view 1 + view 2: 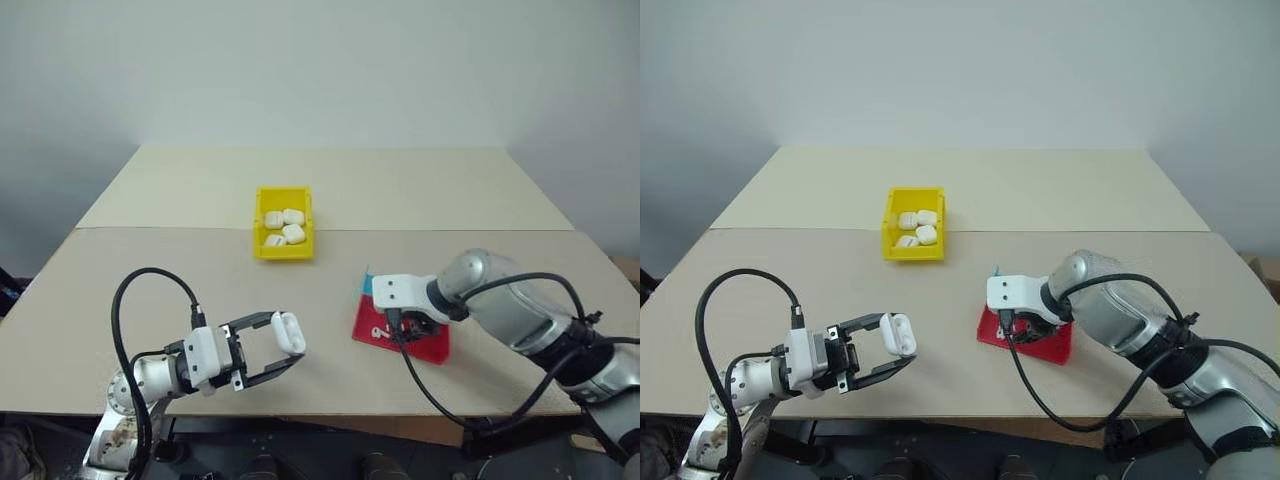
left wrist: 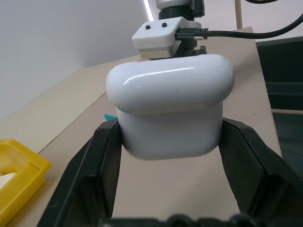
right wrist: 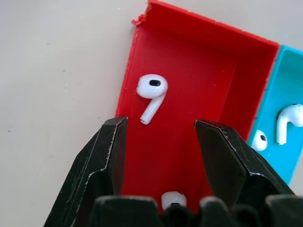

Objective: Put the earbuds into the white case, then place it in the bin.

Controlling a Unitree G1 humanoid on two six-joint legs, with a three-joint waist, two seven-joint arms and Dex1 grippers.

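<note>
My left gripper (image 1: 288, 341) hangs level over the table's near left, shut on the white case (image 1: 287, 332). In the left wrist view the glossy case (image 2: 170, 109) sits clamped between both black fingers (image 2: 102, 156). My right gripper (image 1: 415, 328) points down into the red-and-blue tray (image 1: 368, 325) and stands open (image 3: 161, 130). One of the earbuds (image 3: 152, 92) lies on the red floor just beyond the fingertips, and another (image 3: 173, 198) lies between the fingers near their base. Two more earbuds (image 3: 286, 120) lie in the blue compartment. The yellow bin (image 1: 283, 250) stands farther back at centre.
Several white cases (image 1: 290, 225) lie inside the bin. A seam (image 1: 150, 228) runs across the tan table beneath the bin. Black cables (image 1: 150, 290) loop off both wrists. The tray's red walls (image 3: 130, 80) rise close to my right gripper's fingers.
</note>
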